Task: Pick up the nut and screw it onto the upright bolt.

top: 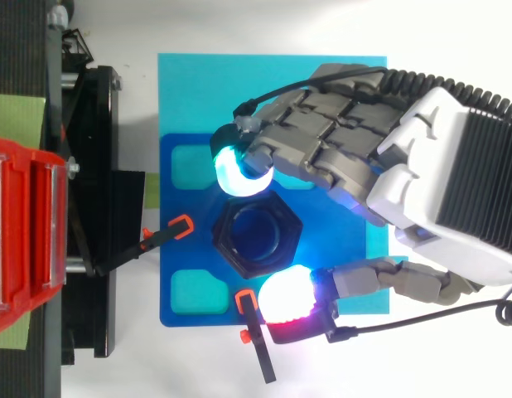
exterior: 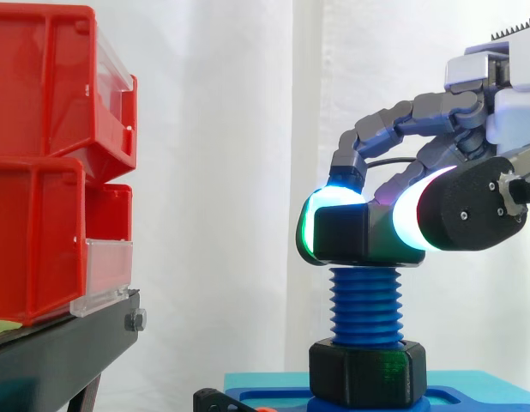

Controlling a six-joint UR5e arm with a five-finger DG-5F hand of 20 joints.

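A blue threaded bolt point(exterior: 365, 305) stands upright on a blue base plate point(top: 183, 249). A black hexagonal collar point(exterior: 366, 371) sits at its foot. A black nut point(exterior: 342, 236) rests on the bolt's top end. From above, the nut's hexagonal rim point(top: 231, 236) rings the blue bolt point(top: 256, 234). My hand point(exterior: 471, 202) reaches in from the right at the nut's height. Its fingers curl over the far side and its thumb presses the near side, so it is shut on the nut. One glowing fingertip point(top: 235, 170) and the thumb's pad point(top: 285, 298) flank the nut.
Stacked red bins point(exterior: 42, 154) stand on a black stand point(exterior: 59, 343) to the left, apart from the bolt. The base plate lies on a cyan mat point(top: 190, 83). Two black clamps with orange tips point(top: 169, 232) point(top: 256, 340) grip the plate's edges.
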